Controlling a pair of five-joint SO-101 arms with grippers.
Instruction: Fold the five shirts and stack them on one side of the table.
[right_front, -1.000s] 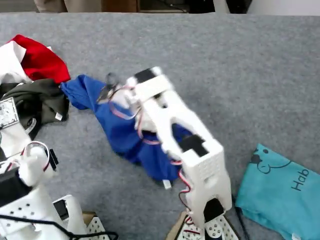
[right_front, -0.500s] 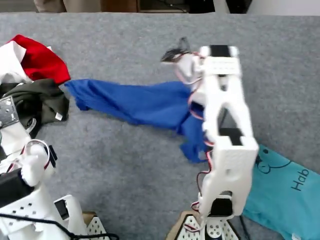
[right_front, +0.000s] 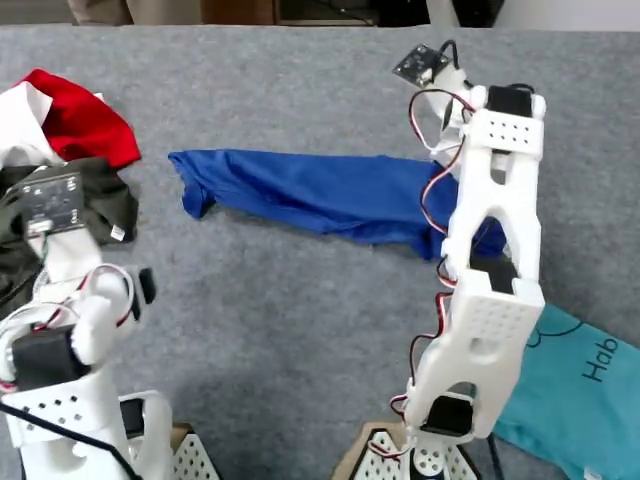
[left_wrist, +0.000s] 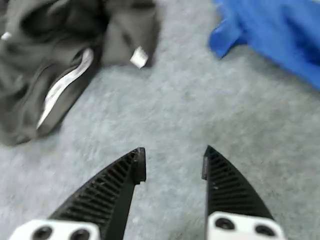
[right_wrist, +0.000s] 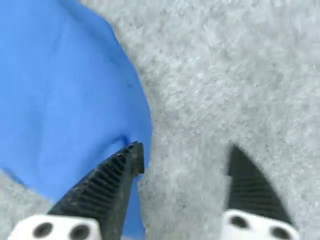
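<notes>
Shirts number five, and only one looks done. Lowest in the high view, at the lower right, a flat teal cloth shirt (right_front: 560, 370) lies by itself and looks folded. A bit higher, the left gripper (left_wrist: 172, 162) hangs over the fuzzy grey table cover (right_front: 250, 330) with its black jaws apart and nothing in them. The right gripper (right_wrist: 185, 157) is spread wide too and holds nothing. One of its jaws is over the edge of the long blue cloth shirt (right_wrist: 65, 100). That blue shirt lies stretched across the middle of the frame, not folded. Farther up, at the upper left, a dark grey shirt (right_front: 110, 195), a red shirt (right_front: 75, 120) and a white shirt (right_front: 20, 120) sit in a messy heap. I think four shirts need folding, and no stack is made yet.
</notes>
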